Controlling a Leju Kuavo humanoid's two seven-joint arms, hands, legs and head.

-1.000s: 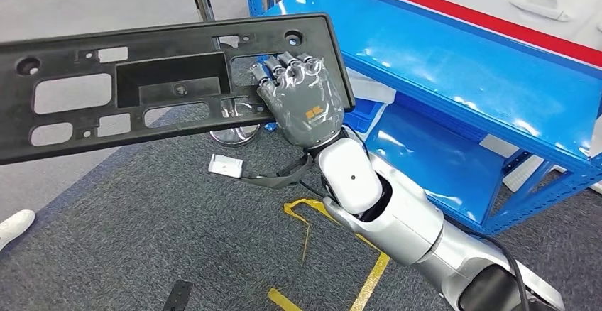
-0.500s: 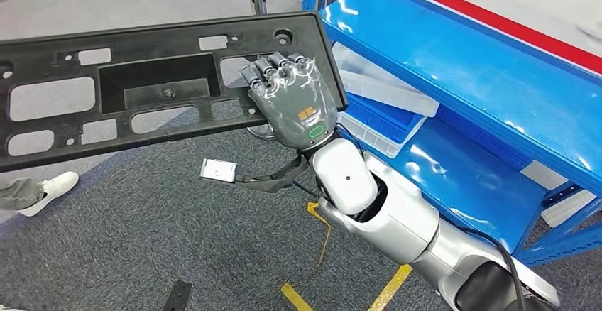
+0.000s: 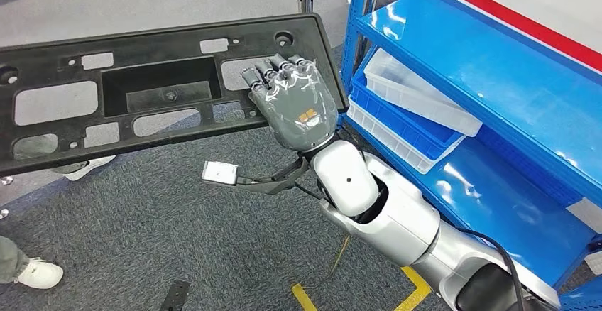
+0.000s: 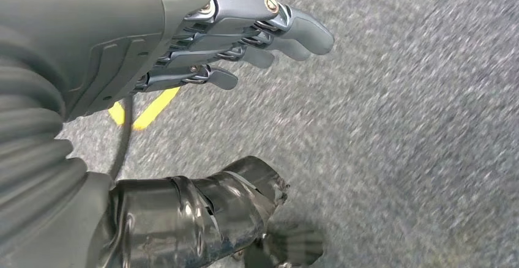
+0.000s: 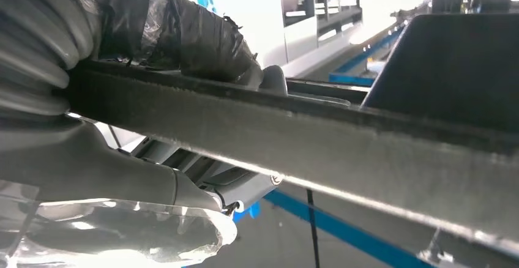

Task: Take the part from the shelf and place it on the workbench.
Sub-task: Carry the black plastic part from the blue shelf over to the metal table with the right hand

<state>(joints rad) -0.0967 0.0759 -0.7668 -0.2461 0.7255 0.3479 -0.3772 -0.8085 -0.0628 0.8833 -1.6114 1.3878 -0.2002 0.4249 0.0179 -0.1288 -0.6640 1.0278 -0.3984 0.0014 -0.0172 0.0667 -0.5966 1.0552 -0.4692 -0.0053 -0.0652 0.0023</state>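
Note:
The part is a long black plastic panel (image 3: 106, 105) with several cut-outs and a recessed box in its middle. My right hand (image 3: 294, 105) grips its right end, fingers hooked through a cut-out, and holds it level in the air above the grey carpet. Up close in the right wrist view, the panel's edge (image 5: 343, 139) crosses the picture with my thumb (image 5: 202, 41) pressed against it. My left hand (image 4: 183, 54) hangs over the carpet with its fingers apart and nothing in it.
The blue shelf rack (image 3: 490, 77) stands at my right, with a white tray (image 3: 419, 101) tilted on a blue bin on its lower level. A person's white shoe (image 3: 39, 274) is at the lower left. Yellow floor tape (image 3: 415, 291) runs below my arm.
The whole picture has shifted, so the camera has turned: the rack has slid to the right and the trays have come into view. The panel stays in my right hand.

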